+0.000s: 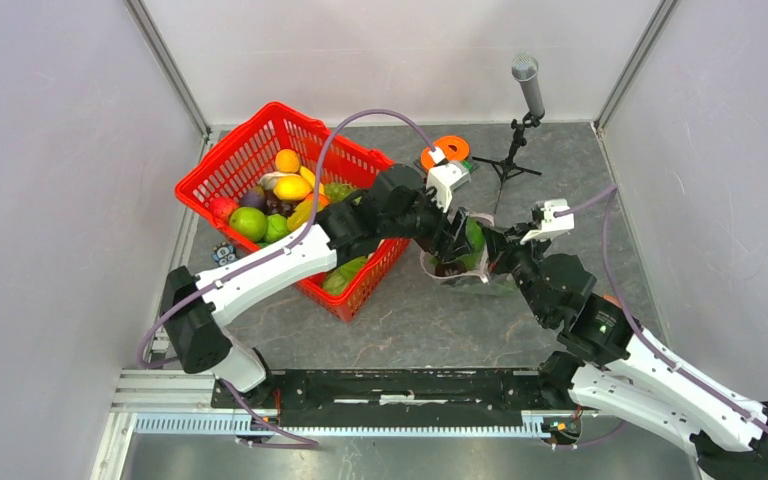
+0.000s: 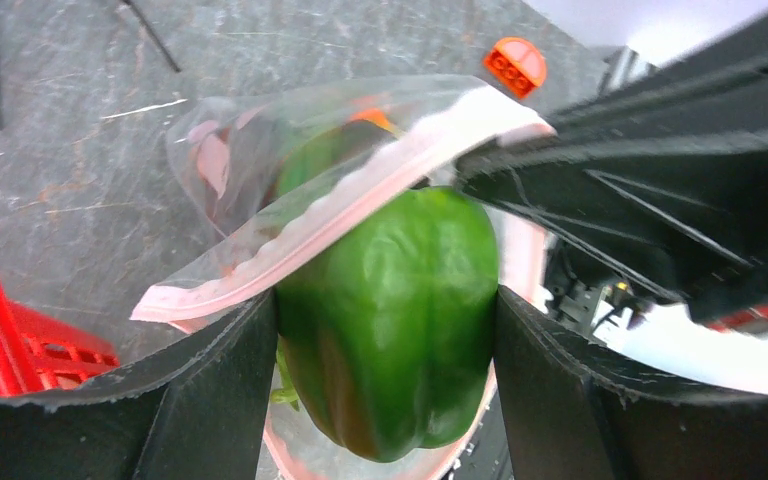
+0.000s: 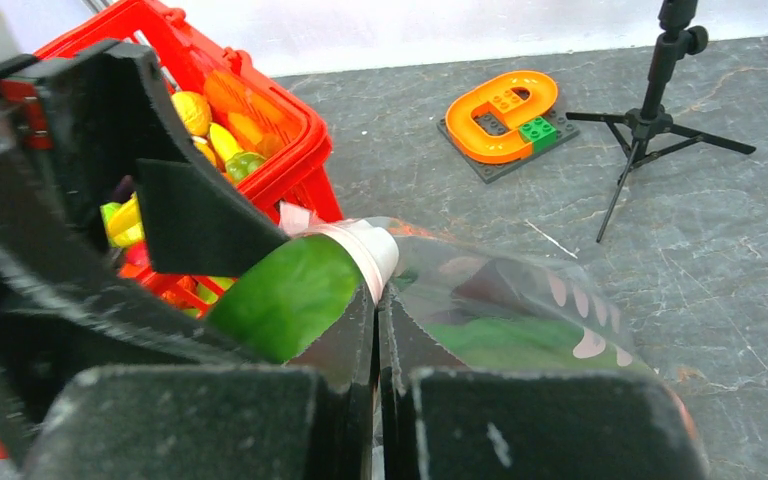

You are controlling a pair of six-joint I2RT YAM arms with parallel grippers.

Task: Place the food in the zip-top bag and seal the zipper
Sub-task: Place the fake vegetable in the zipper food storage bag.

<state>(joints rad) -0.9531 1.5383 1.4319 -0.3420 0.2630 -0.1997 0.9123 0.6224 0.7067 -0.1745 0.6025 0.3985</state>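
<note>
My left gripper (image 2: 385,340) grips a green toy pepper (image 2: 390,300) and holds it in the mouth of the clear zip-top bag (image 2: 250,140), whose pink-white zipper strip (image 2: 360,205) lies across the pepper's top. In the top view the left gripper (image 1: 460,245) and right gripper (image 1: 495,255) meet over the bag (image 1: 480,282). My right gripper (image 3: 378,310) is shut on the zipper edge (image 3: 375,250) and holds the mouth up. Green food (image 3: 500,340) and a dark piece lie inside the dotted bag (image 3: 560,290). The pepper (image 3: 285,295) shows left of my right fingers.
A red mesh basket (image 1: 278,105) with several toy fruits stands at the back left, close under the left arm. An orange ring toy on a dark base (image 1: 447,152) and a microphone on a tripod (image 1: 520,130) stand behind the bag. A small orange brick (image 2: 516,65) lies nearby.
</note>
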